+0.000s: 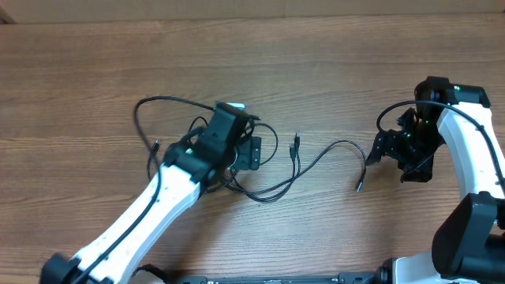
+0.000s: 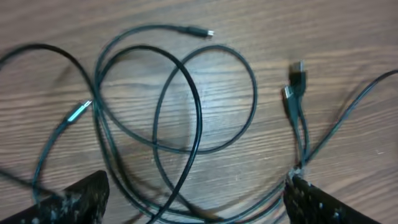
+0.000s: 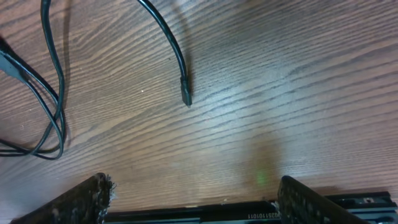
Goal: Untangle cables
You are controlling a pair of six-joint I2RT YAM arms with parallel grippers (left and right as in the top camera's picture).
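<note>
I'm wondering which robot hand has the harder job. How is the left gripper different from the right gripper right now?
The left gripper hovers over the tangled loops of the cables; the right gripper hovers over just one loose plug end. In the overhead view the left gripper sits near the middle of the table, while the right gripper is off toward the right side. Both are open, with nothing clamped.

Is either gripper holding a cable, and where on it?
Neither: left gripper open over the cables, right gripper open, short of a plug end.
</note>
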